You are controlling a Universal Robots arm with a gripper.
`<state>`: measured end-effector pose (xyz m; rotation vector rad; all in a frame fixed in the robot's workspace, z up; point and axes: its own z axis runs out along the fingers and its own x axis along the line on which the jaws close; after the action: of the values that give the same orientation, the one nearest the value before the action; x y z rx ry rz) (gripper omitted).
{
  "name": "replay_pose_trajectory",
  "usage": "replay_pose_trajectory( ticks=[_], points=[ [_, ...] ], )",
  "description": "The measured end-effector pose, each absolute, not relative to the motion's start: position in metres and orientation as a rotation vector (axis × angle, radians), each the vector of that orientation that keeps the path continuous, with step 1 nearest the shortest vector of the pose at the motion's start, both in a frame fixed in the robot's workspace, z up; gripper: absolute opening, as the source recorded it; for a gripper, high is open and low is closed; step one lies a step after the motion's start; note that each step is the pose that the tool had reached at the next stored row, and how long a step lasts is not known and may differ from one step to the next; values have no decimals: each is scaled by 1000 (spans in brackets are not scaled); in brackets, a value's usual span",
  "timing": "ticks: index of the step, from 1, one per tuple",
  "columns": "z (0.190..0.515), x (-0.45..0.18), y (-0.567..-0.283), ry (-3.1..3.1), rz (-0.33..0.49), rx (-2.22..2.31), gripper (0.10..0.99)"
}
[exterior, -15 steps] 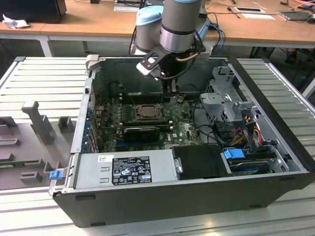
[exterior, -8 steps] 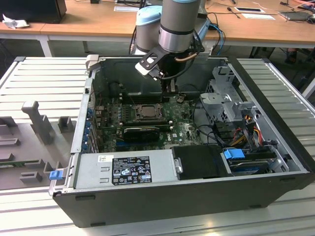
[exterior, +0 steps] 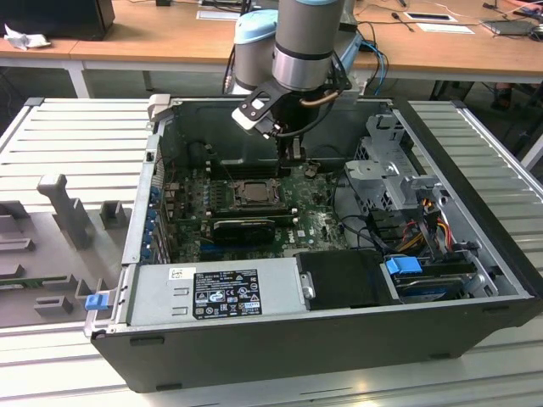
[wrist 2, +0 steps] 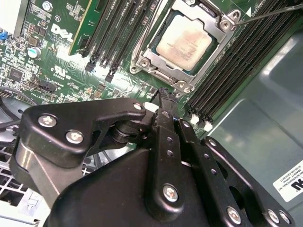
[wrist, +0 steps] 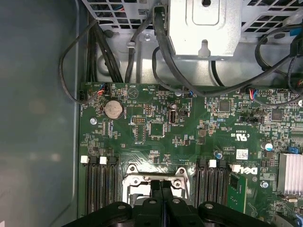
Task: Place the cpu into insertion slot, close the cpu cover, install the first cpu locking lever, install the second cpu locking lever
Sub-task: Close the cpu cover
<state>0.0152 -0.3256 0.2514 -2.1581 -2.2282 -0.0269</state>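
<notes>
Your gripper (wrist 2: 163,94) has its fingers pinched together on nothing, tips just beside the insertion slot (wrist 2: 141,65) where the cpu (wrist 2: 183,40) lies flat under the cpu cover (wrist 2: 220,40); the thin wire lever (wrist 2: 270,13) looks stiff, springy and slippery, so push near its free end.

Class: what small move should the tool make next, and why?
Probably a short shift of the tool towards the thin lever rod that sticks out free. The cpu is seated, the cpu cover lies flat around it, and the shut, empty tool hangs beside the cover, so a lever seems unlatched.
</notes>
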Motion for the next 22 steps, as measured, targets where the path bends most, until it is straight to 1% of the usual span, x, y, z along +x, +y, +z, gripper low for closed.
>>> replay_pose_trajectory(
  ticks=[17, 22],
  points=[
    [251, 9, -326, -2228, -27, -2158, 106],
    [242, -3, -326, -2242, -27, -2143, 106]
  ],
)
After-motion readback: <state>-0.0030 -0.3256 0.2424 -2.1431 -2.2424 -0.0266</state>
